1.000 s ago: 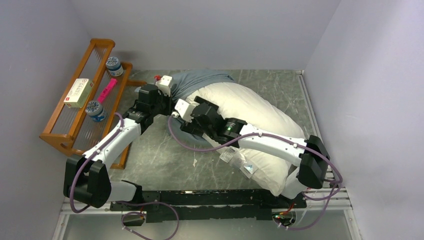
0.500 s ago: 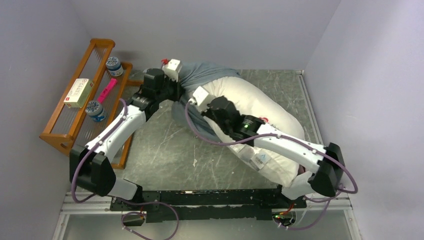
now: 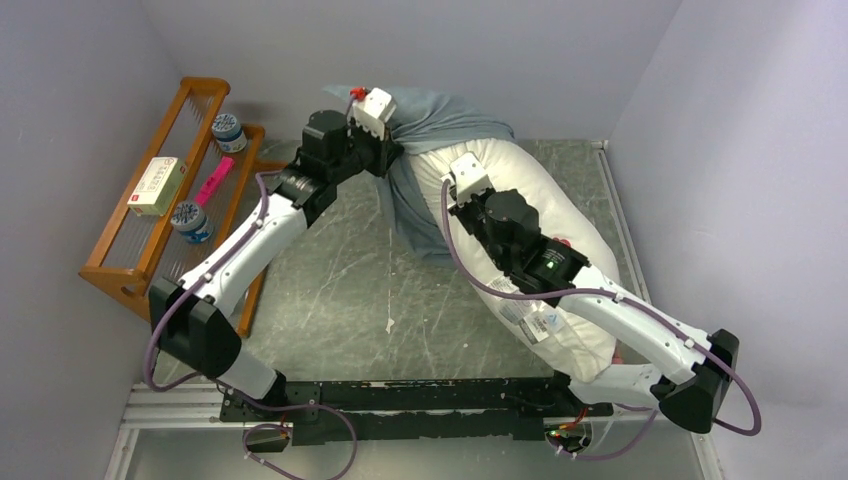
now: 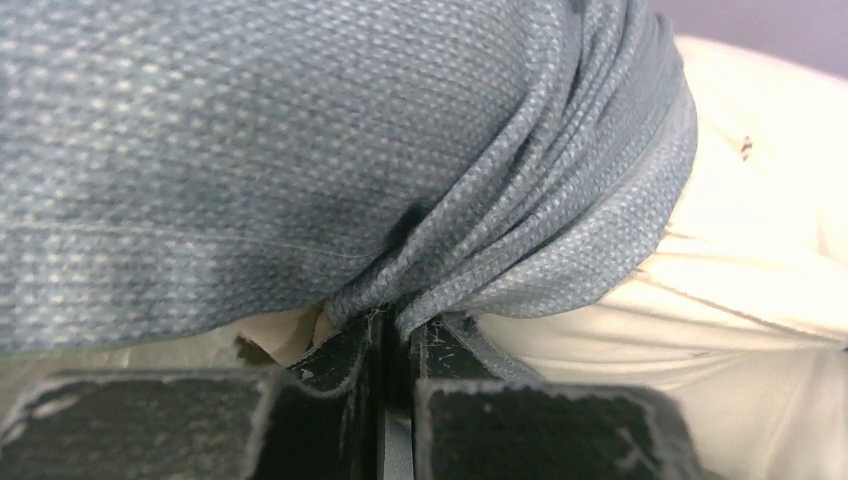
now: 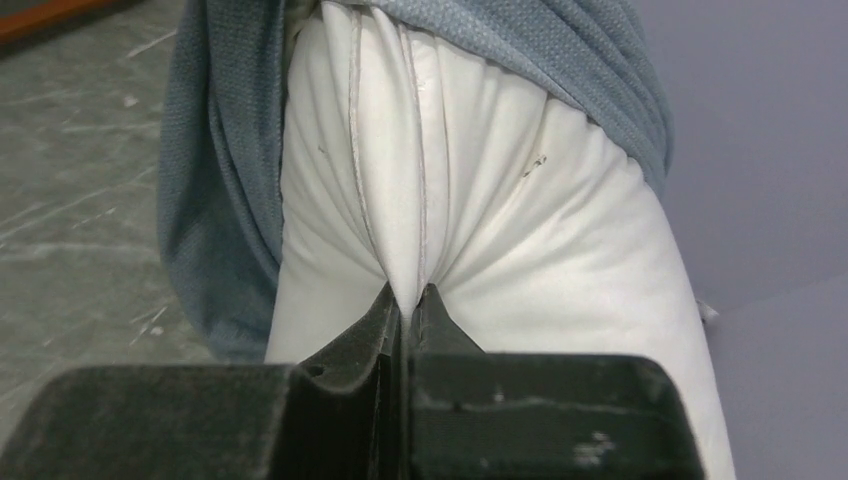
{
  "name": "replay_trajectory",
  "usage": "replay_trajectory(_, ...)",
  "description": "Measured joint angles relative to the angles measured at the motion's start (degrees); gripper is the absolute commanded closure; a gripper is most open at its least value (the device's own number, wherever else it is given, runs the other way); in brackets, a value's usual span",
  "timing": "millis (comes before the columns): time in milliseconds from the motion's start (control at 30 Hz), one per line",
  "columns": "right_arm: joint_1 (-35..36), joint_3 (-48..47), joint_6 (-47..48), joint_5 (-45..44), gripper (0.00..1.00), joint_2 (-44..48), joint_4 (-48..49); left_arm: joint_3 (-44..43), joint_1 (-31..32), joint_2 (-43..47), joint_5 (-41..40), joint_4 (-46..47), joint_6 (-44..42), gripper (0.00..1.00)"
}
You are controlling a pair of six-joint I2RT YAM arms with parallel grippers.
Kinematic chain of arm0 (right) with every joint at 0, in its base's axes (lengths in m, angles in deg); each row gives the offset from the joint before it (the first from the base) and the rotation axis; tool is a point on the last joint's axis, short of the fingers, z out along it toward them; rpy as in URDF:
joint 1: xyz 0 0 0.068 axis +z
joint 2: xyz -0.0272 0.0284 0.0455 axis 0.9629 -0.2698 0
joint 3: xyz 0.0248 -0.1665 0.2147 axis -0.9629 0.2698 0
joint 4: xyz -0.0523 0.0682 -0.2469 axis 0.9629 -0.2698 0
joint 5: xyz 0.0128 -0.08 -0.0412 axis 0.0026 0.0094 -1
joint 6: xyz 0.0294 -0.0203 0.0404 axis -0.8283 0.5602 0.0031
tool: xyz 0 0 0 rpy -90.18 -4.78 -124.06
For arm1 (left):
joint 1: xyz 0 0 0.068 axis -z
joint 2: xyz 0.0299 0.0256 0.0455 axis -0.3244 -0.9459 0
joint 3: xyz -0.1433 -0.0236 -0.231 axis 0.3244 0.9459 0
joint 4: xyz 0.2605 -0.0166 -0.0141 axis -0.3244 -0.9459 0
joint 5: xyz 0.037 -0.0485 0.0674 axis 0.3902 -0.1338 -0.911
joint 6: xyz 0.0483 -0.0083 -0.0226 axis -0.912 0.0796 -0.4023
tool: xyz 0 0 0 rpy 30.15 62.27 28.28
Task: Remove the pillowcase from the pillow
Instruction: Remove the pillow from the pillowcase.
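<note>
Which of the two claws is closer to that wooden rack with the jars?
Left. The left gripper, clamping the pillowcase, sits beside the wooden rack's far end; the right gripper, pinching the pillow, is farther off.

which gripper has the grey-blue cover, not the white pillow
The left gripper: its fingers pinch a bunched fold of the grey-blue pillowcase. The right gripper pinches the white pillow instead.

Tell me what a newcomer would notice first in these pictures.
A big plump white pillow sprawls across the right half of the grey marbled table, its far end capped by a bunched grey-blue cloth pillowcase. The left hand is shut on a gather of that cloth, while the right hand pinches a fold of the bare pillow beside it.
</note>
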Motion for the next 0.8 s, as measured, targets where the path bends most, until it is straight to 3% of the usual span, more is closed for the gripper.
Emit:
replay_trajectory(267, -0.5, 2.9, -2.1, 11.7, 1.00, -0.6, -3.0, 23.2, -0.5, 8.8, -6.3, 10.8, -2.5, 0.95)
replay_trajectory(400, -0.5, 4.5, -3.3, 16.7, 1.00, -0.8, -4.0, 30.7, -1.7, 10.8, -7.6, 14.9, -0.9, 0.95)
replay_trajectory(567, -0.5, 5.2, -4.7, 20.0, 1.00, -0.8, -4.4, 35.3, -2.5, 12.2, -10.1, 18.3, 3.4, 0.95)
replay_trajectory(800, -0.8, 6.0, -5.1, 23.1, 1.00, 0.0, -5.0, 34.7, -3.1, 10.2, -11.3, 17.9, 9.5, 0.95)
